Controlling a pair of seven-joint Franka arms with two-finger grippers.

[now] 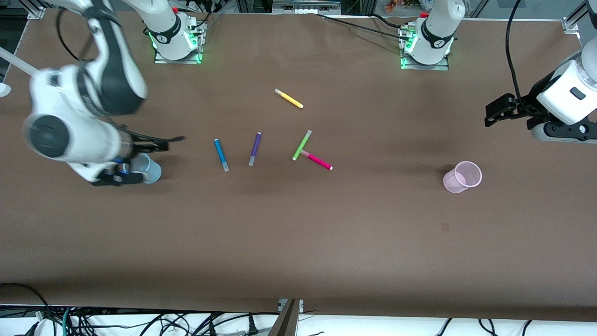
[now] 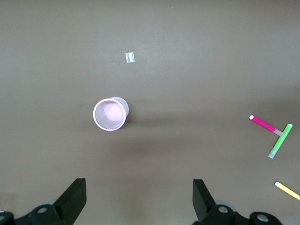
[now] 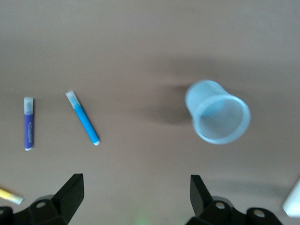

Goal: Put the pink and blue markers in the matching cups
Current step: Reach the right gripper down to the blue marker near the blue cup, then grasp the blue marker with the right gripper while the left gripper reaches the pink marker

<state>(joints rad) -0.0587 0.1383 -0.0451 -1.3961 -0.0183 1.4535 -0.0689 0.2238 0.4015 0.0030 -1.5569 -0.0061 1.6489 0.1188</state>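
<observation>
The blue marker (image 1: 221, 155) and the pink marker (image 1: 317, 160) lie on the brown table near its middle. The pink marker's pale end touches a lime green pen (image 1: 301, 145). The pale blue cup (image 1: 149, 169) stands toward the right arm's end, the pale pink cup (image 1: 462, 177) toward the left arm's end. My right gripper (image 1: 142, 160) hangs open and empty above the table by the blue cup (image 3: 218, 117); the blue marker (image 3: 83, 118) also shows there. My left gripper (image 1: 496, 114) is open and empty, up over the table's end, with the pink cup (image 2: 110, 114) and pink marker (image 2: 264, 124) in its view.
A dark purple pen (image 1: 254, 149) lies beside the blue marker. A yellow pen (image 1: 288, 98) lies nearer the robot bases. A small patch (image 1: 445, 227) marks the table near the pink cup. Cables run along the table's front edge.
</observation>
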